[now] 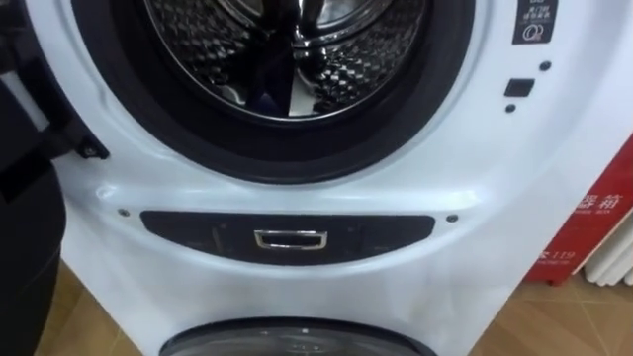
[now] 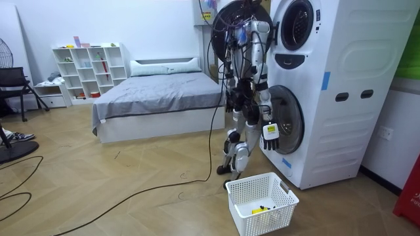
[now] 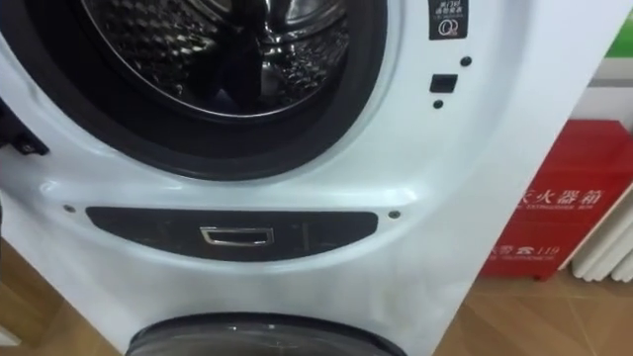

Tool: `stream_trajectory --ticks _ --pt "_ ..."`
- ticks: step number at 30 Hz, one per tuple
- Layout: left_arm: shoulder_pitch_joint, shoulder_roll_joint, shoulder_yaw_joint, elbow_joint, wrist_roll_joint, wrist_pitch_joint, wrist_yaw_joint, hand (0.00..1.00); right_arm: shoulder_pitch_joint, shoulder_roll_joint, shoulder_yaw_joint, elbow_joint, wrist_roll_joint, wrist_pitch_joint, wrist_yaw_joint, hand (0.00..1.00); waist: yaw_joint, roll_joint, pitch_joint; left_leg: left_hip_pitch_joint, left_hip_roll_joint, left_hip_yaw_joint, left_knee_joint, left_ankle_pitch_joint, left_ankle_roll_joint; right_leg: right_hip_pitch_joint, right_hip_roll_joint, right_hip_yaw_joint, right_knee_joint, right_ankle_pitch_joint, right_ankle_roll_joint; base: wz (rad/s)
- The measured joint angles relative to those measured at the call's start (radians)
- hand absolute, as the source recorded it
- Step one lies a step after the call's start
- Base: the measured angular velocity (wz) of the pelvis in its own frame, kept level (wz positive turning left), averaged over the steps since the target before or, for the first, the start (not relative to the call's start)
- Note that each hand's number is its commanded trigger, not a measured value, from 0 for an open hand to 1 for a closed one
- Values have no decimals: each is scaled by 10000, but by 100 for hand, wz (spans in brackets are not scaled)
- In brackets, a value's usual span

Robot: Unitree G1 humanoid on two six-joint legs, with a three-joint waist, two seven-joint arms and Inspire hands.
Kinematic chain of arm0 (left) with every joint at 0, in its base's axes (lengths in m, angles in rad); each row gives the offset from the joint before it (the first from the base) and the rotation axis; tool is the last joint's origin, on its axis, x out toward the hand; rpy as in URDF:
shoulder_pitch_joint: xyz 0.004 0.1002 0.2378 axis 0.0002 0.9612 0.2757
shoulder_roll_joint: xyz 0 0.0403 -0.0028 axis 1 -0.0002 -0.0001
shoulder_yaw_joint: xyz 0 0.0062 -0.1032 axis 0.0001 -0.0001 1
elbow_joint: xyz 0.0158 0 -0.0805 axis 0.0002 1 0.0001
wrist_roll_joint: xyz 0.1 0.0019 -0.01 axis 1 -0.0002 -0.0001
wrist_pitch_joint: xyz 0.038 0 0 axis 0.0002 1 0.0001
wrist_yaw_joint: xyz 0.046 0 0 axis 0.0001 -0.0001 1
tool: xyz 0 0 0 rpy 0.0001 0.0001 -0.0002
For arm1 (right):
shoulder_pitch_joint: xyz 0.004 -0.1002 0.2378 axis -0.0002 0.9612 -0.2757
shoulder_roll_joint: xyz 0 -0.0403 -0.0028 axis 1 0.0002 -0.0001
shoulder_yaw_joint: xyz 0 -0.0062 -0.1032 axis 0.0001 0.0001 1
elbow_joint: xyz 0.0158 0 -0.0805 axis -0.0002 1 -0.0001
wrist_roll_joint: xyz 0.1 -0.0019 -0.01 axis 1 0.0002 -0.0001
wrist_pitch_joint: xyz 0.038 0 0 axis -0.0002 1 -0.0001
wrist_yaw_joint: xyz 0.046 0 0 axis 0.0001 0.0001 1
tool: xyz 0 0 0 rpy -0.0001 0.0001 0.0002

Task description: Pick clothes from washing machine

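Observation:
The upper washing machine's open drum [image 1: 297, 69] takes up the top of the eye views, ringed by its dark seal [image 1: 297, 158]. A dark shape [image 1: 277, 59] hangs down inside the drum; I cannot tell whether it is cloth. The machine's door [image 2: 241, 19] is swung open to my left, and its hinge [image 1: 45, 119] shows at the left edge. In the room view I stand upright close to the stacked machines [image 2: 328, 92]. My right hand [image 2: 271, 133] hangs open by the lower door. My left hand points mostly down.
A white laundry basket [image 2: 261, 203] with a small yellow item in it stands on the floor to the right of my feet. The lower machine's door [image 1: 297, 341] is right below. A red box [image 1: 593, 227] stands to the right of the machines. A bed [image 2: 157, 98] and shelf [image 2: 88, 69] are behind me.

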Motion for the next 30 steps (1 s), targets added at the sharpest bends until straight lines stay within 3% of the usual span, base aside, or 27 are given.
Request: stream_trajectory --ticks 4,5,6,7,8,9,10,12,13,14,15,17,19,20,21,22,23,24,25,26,27,29,30 --pt "48 -113 83 -1 151 309 -62 0 1 -6 -212 -15 -270 -6 49 0 78 75 -61 -877 270 -190 1412 -294 -155 -337 200 -25 122 43 -145 -5" --pt "19 -196 161 -43 182 427 -131 0 -94 -28 -441 -23 -563 -12 63 0 71 121 -91 -1175 411 -166 1996 -430 -222 -526 240 -252 214 68 -254 -38" --pt "61 -278 172 -47 151 542 -247 0 -217 -101 -490 -19 -968 -6 20 0 67 347 -94 -1359 677 -125 3371 -712 -208 -545 345 -734 253 67 -320 -52" --pt "88 -306 175 -46 149 640 -275 0 -233 -130 -491 -39 -1109 -6 -13 0 39 380 -96 -1343 807 -157 4003 -770 -250 -537 403 -903 262 65 -343 -60" --pt "20 -321 187 -46 152 732 -313 0 -295 -165 -542 -50 -1189 -4 -74 0 -182 608 -124 -1131 880 -351 4988 -776 -285 -538 503 -1202 378 86 -394 -24" --pt "-272 -293 189 -45 153 720 -329 0 -355 -187 -608 -44 -1182 4 -120 0 -447 740 -97 -704 922 -526 5293 -748 -376 -592 535 -1718 491 92 -404 -4" --pt "-387 -282 182 -43 152 689 -333 0 -343 -189 -709 -35 -1176 9 -162 0 -552 786 -88 -445 924 -584 5262 -736 -471 -681 533 -1948 589 92 -405 20" --pt "-1081 -217 158 -462 107 563 -487 0 -423 -175 -934 -88 -1184 -23 -216 0 -922 883 -89 520 931 -858 4497 -781 -568 -1073 515 -2724 760 133 -478 24" --pt "-1279 -227 149 -526 122 487 -517 0 -433 -168 -1013 -85 -1184 -24 -225 0 -973 906 -78 755 954 -891 4096 -783 -571 -1205 515 -2837 800 159 -511 32" --pt "-1667 -262 36 -641 152 318 -562 0 -504 -164 -1144 -88 -1185 -24 -274 0 -1012 946 -68 1240 985 -964 3037 -841 -664 -1593 484 -3007 1030 218 -536 28" --pt "-1982 -264 -127 -685 170 174 -673 0 -583 -141 -1222 -89 -1199 -32 -350 0 -1002 1018 -84 1663 1029 -942 1829 -934 -778 -2031 417 -3087 1285 271 -556 23" --pt "-2166 -251 -347 -683 201 144 -718 0 -701 2 -1542 -122 -1396 -64 -409 0 -1022 932 -43 2084 1081 -947 154 -1344 -846 -2582 304 -3169 1534 531 -584 12" --pt "-2096 -254 -730 -618 166 177 -735 0 -716 27 -1574 -163 -1531 -30 -416 0 -1027 896 -25 2279 1074 -764 -1039 -1502 -695 -2968 239 -3117 1566 999 -534 14" --pt "-2001 -242 -934 -508 157 208 -749 0 -719 58 -1700 -216 -1508 8 -401 0 -1033 798 9 2218 894 -629 -1410 -1481 -233 -3216 116 -2774 1545 1412 -390 19" --pt "-1880 -205 -1070 -288 84 212 -752 0 -681 141 -1781 -247 -1490 9 -388 0 -1050 641 -23 1985 593 -487 -1392 -1294 237 -3323 -55 -2310 1275 1918 -197 15" --pt "-1738 -192 -1100 -191 -29 214 -753 0 -656 160 -1765 -282 -1484 22 -371 0 -1039 561 -73 1867 454 -414 -1329 -1193 388 -3305 -109 -2017 1020 2229 -52 7" --pt "-1414 -184 -1071 -116 -63 220 -764 0 -595 153 -1790 -327 -1450 17 -310 0 -1005 501 -100 1685 249 -209 -1253 -1067 611 -3177 -125 -1320 441 2862 293 15" --pt "-1166 -147 -1083 8 -67 228 -756 0 -528 145 -1801 -349 -1225 15 -304 0 -1009 465 -105 1490 162 301 -1087 -966 770 -3067 -301 -790 428 3019 637 31" --pt "-1077 -129 -1122 74 -86 236 -743 0 -450 142 -1871 -348 -1030 18 -305 0 -1052 481 -97 1368 171 603 -967 -949 789 -2986 -467 -769 721 2799 840 58" --pt "-918 -98 -1126 82 -94 257 -713 0 -348 142 -2008 -344 -687 17 -305 0 -1067 495 -100 1244 150 1056 -879 -831 831 -2892 -818 -817 1698 2023 1160 62" --pt "-864 -76 -1077 77 -117 262 -699 0 -322 68 -2071 -312 -575 17 -306 0 -1023 482 -82 1226 93 1412 -1003 -656 862 -2767 -1122 -799 2787 1322 1283 54" --pt "-852 -51 -1005 70 -293 261 -663 0 -305 -72 -1906 -291 -568 12 -292 0 -809 486 -52 1193 5 1584 -1153 -421 935 -2281 -1359 -721 3699 600 1413 15" --pt "-837 -32 -913 60 -320 260 -611 0 -289 -75 -1788 -284 -574 9 -294 0 -611 418 -10 1190 -21 1689 -1168 -370 950 -1809 -1356 -454 3718 314 1423 -17"
